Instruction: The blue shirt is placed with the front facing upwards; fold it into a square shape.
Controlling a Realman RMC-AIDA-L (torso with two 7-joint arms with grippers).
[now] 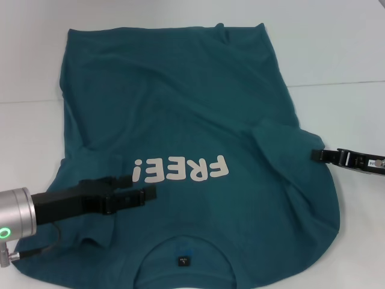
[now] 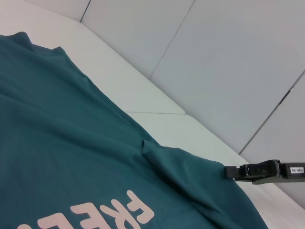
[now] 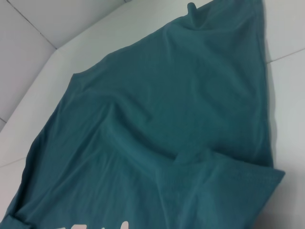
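The blue shirt (image 1: 180, 108) lies spread on the white table (image 1: 337, 54), front up, with its collar and dark neck label (image 1: 183, 261) nearest me. The off-white "FREE!" lettering (image 1: 180, 170) runs across its middle. My left gripper (image 1: 141, 188) hovers open over the shirt's left side, just beside the exclamation mark. At the shirt's right edge, my right gripper (image 1: 314, 155) meets the hem of the right sleeve (image 1: 283, 138). The left wrist view shows that gripper (image 2: 228, 171) at the sleeve corner on the shirt (image 2: 57, 143). The right wrist view shows the shirt (image 3: 167, 95) and the table around it.
Bare white tabletop (image 1: 27, 72) borders the shirt on the left, the far side and the right. A seam (image 1: 343, 83) crosses the table at the right. The shirt's hem lies at the far edge, with a small pucker (image 1: 221, 29).
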